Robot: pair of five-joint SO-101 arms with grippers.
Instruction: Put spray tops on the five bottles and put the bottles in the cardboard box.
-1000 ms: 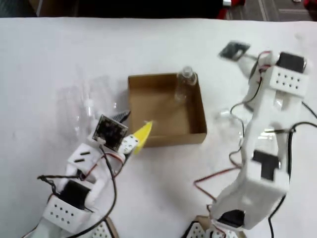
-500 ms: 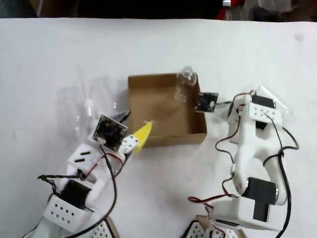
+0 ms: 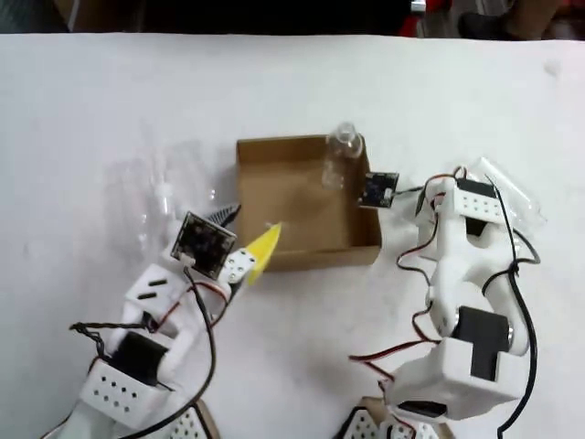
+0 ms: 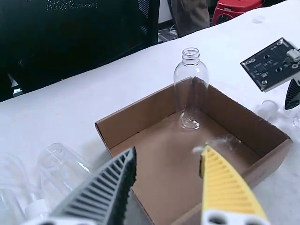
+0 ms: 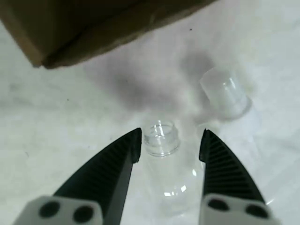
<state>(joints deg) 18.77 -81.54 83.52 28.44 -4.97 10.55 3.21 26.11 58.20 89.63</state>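
The cardboard box point(image 3: 274, 155) sits mid-table with one clear, topless bottle point(image 3: 343, 154) upright in its far right corner, also seen as the bottle point(image 4: 190, 86) in the box point(image 4: 243, 119). My left gripper point(image 4: 168, 157) hangs open over the box's near left corner, nothing between its grey and yellow fingers. My right gripper point(image 5: 171, 138) is open just right of the box, low over a clear bottle point(image 5: 161, 140) lying on the table, its open neck between the black fingertips. A clear cap point(image 5: 225, 91) lies just beyond that neck.
Several clear bottles point(image 3: 155, 192) lie left of the box, some of these bottles point(image 4: 58, 161) near my left gripper. Another clear bottle point(image 3: 514, 194) lies beside the right arm point(image 3: 457, 256). The right arm's camera board point(image 4: 269, 63) hangs above the box's right wall.
The right arm swung in from the far right toward the box and came down over the lying bottle. The left arm, the box and the upright bottle stayed put.
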